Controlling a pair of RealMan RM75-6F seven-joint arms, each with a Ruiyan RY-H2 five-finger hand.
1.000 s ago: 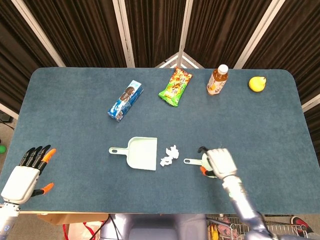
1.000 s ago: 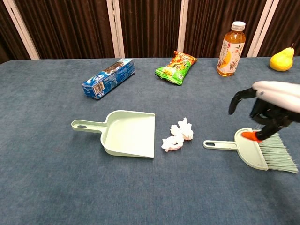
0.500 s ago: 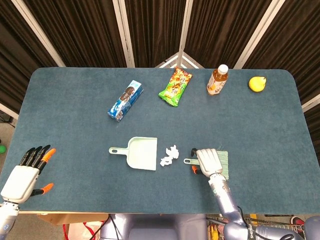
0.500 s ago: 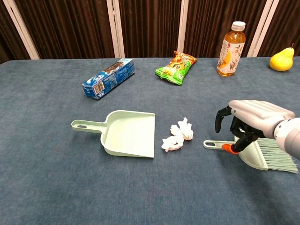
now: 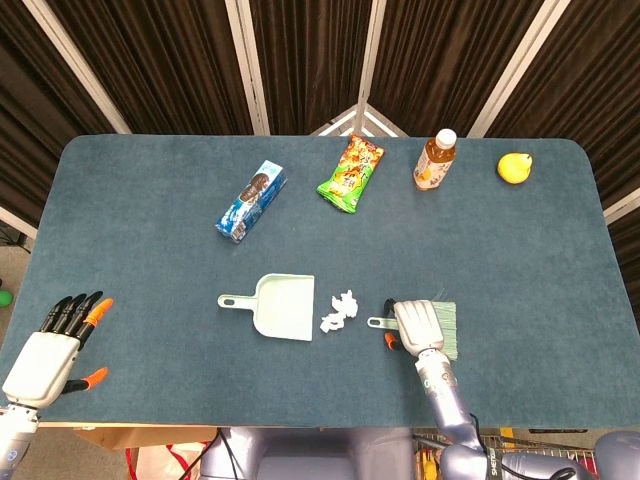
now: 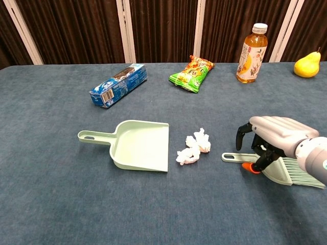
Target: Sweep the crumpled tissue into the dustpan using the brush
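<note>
Tabletop (image 5: 150, 210) of blue-grey felt carries one pale green plastic dustpan (image 5: 277, 306), one pale green brush (image 6: 278, 166) and one crumpled white tissue (image 5: 340, 310), a small wrinkled lump lying between dustpan mouth and brush handle. The right hand (image 6: 273, 135) arches over the brush handle, fingers curled down around it; a firm grip I cannot tell. The left hand (image 5: 55, 345) hangs at the tabletop edge, fingers spread, holding nothing.

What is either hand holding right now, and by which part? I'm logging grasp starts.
Nothing is clearly held. The right hand is curled over the brush at its handle end; the left hand is empty.
</note>
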